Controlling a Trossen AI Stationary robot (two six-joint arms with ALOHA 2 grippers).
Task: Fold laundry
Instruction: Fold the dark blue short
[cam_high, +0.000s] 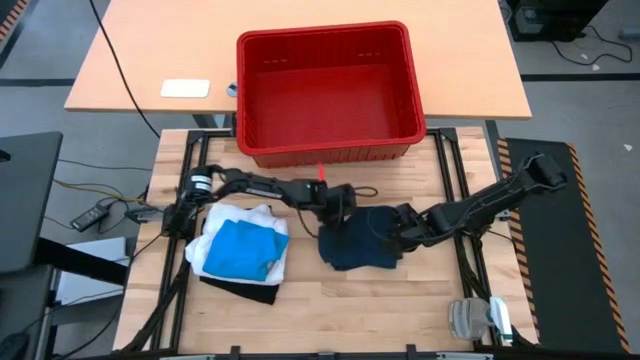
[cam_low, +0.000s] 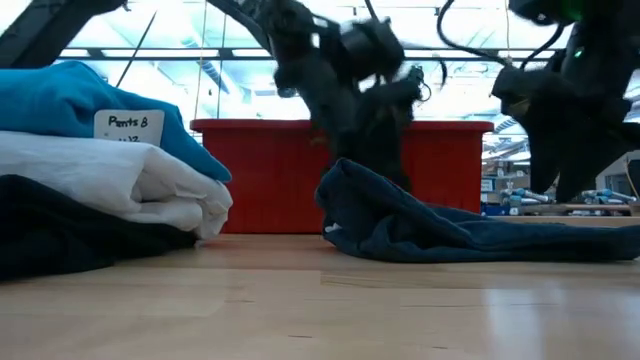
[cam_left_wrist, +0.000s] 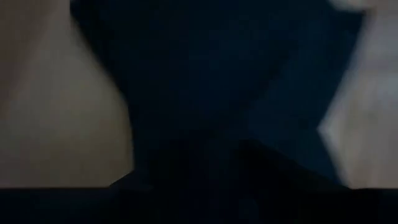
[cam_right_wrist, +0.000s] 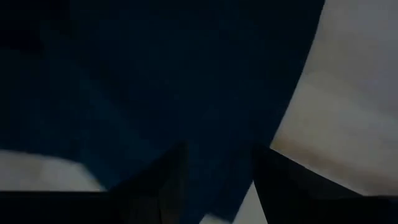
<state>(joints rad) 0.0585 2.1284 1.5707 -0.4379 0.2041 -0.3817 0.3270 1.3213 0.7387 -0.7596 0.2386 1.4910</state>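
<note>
High view: left gripper (cam_high: 338, 205) sat over the far-left part of a dark navy garment (cam_high: 362, 250), which lay mid-table on the wooden table (cam_high: 330, 310). Fingertips lost against the dark cloth, so couldn't tell from here if open or closed. Right gripper (cam_high: 397, 224) came in from the other side, over the garment's right part; same problem, tips merged w/ fabric. Left of that, well apart, a stack: bright blue piece (cam_high: 240, 250) on top of a white T-shirt (cam_high: 268, 225), black garment (cam_high: 245, 292) peeking out underneath. Red basket (cam_high: 330, 92) stood behind, at the table's far edge. A grey-white object at the near-right corner was too small to ID.

Low view: navy garment (cam_low: 470, 235) lay flat w/ one end humped up below a dark arm; gripper tips hidden behind the hump. Second arm at far right, partly cut off. Stack at left also cut by the frame edge; a label on the blue piece (cam_low: 60, 100) only partly readable.

Left wrist view: v. dark, blurred. Navy cloth (cam_left_wrist: 217, 81) filled most of it; fingers couldn't be separated from fabric, so grip state couldn't be told.

Right wrist view: two dark fingers (cam_right_wrist: 168, 180) stood apart w/ a gap between them, navy cloth (cam_right_wrist: 155, 81) just ahead and running between them; whether they pinched it couldn't be told.
</note>
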